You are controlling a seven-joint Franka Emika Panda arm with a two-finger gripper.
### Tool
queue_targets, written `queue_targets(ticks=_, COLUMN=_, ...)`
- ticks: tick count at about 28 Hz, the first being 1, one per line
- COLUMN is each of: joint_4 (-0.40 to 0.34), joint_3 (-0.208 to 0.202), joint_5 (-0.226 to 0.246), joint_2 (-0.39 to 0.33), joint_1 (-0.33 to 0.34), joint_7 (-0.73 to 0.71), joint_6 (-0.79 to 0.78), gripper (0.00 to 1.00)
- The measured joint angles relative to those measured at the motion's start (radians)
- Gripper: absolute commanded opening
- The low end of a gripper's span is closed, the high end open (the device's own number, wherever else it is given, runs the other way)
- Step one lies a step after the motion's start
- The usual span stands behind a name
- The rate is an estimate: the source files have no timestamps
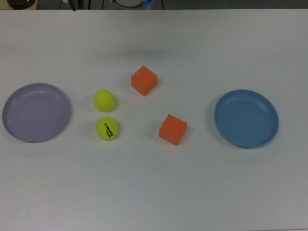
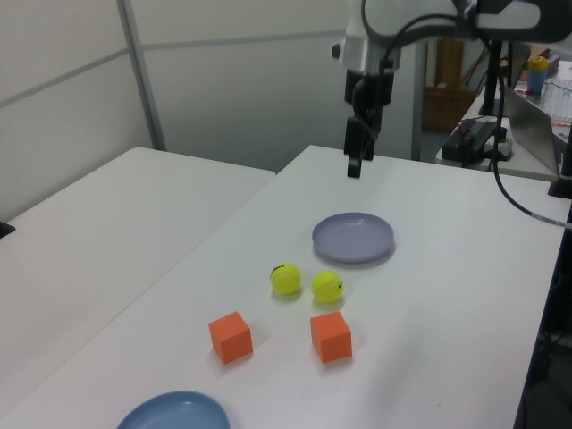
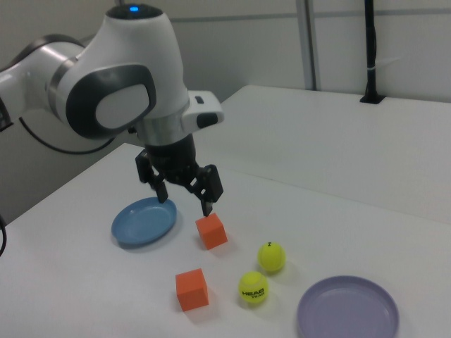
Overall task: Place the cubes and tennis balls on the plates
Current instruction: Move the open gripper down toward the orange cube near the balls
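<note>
Two orange cubes (image 1: 144,80) (image 1: 173,129) lie mid-table, apart from each other. Left of them in the top view rest two tennis balls, one plain (image 1: 104,100) and one with black HEAD lettering (image 1: 107,128). The lilac plate (image 1: 36,112) lies at the top view's left and the blue plate (image 1: 246,118) at the top view's right; nothing is on either. My gripper (image 3: 184,198) hangs open and empty, high above the table. In the left view the gripper (image 2: 356,159) is above the far table edge, beyond the lilac plate (image 2: 353,237).
A second white table (image 2: 98,223) stands to the left view's left, across a narrow gap. A desk with a laptop and cables (image 2: 500,125) is behind the arm. A black post (image 3: 370,49) stands on the far table in the right view.
</note>
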Motion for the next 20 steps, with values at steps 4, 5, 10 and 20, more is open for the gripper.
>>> queue_targets(ticks=4, joint_4=-0.072, joint_3=0.031, joint_5=0.000, joint_2=-0.005, joint_1=0.007, joint_7=-0.067, joint_6=0.051, gripper=1.00)
queue_targets(ticks=5, joint_4=-0.088, joint_3=0.040, joint_5=0.000, joint_2=-0.006, joint_1=0.007, joint_7=-0.082, joint_6=0.066, gripper=1.00)
queue_targets(ticks=10, joint_4=-0.182, joint_3=0.080, joint_5=0.000, joint_2=-0.007, joint_1=0.008, joint_7=-0.136, joint_6=0.152, gripper=1.00)
queue_targets(ticks=20, joint_4=-0.377, joint_3=0.149, joint_5=0.000, joint_2=-0.007, joint_1=0.009, joint_7=-0.209, joint_6=0.360, gripper=1.00)
